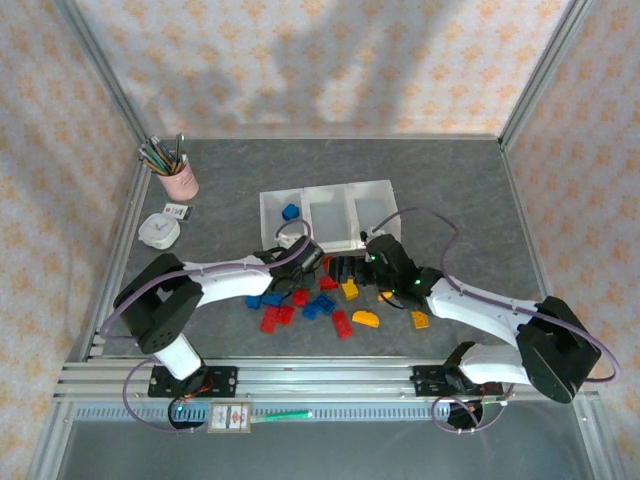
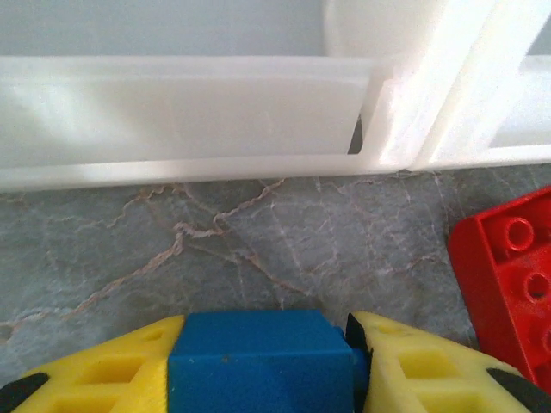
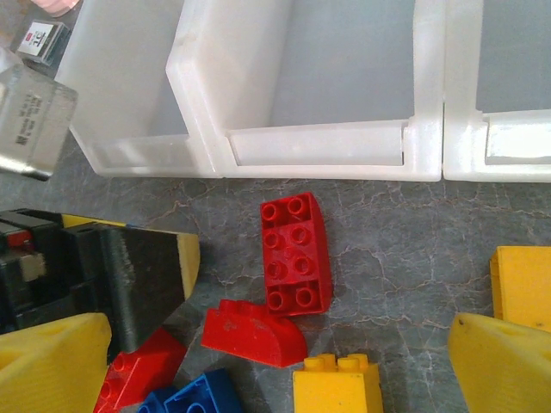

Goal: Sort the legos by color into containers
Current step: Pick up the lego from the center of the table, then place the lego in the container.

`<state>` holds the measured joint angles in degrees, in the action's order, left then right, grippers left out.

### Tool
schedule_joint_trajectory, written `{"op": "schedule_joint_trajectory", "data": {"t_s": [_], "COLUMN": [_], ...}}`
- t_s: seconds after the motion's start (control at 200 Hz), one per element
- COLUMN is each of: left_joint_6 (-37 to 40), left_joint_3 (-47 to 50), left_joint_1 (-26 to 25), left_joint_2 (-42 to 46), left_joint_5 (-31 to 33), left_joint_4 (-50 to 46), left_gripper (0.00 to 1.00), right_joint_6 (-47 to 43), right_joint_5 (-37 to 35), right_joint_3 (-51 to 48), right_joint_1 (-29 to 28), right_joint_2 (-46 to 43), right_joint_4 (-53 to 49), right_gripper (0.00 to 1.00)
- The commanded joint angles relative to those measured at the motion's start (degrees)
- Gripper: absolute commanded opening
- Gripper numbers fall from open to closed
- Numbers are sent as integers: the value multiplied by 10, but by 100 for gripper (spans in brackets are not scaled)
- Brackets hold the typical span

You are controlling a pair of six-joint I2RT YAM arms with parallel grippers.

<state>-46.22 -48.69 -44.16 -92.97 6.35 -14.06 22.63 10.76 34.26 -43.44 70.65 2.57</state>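
A blue lego [image 2: 258, 361] is pinched between the left gripper's [image 2: 263, 374] yellow fingers [image 2: 112, 374]. The containers' [image 2: 198, 112] near wall stands at 12 o'clock across bare table [image 2: 258, 232]. A red lego [image 2: 508, 284] lies at 2 o'clock. The right gripper [image 3: 275, 344] hangs spread wide over loose legos [image 3: 295, 254].
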Motion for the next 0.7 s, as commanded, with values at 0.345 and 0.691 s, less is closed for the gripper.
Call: {"op": "schedule_joint_trajectory", "data": {"t_s": [0.345, 0.691], "left_joint_6": [81, 168], "left_joint_3": [-40, -136], "left_joint_1": [9, 98], "left_joint_2": [118, 48], "left_joint_5": [68, 86], "left_joint_4": [-96, -71], "left_gripper": [42, 42], "right_joint_6": [14, 49], "right_joint_5": [-3, -50], "right_joint_3": [65, 97], "right_joint_1": [3, 5], "right_joint_2": [0, 34], "right_joint_4": [-6, -7], "right_gripper": [100, 100]}}
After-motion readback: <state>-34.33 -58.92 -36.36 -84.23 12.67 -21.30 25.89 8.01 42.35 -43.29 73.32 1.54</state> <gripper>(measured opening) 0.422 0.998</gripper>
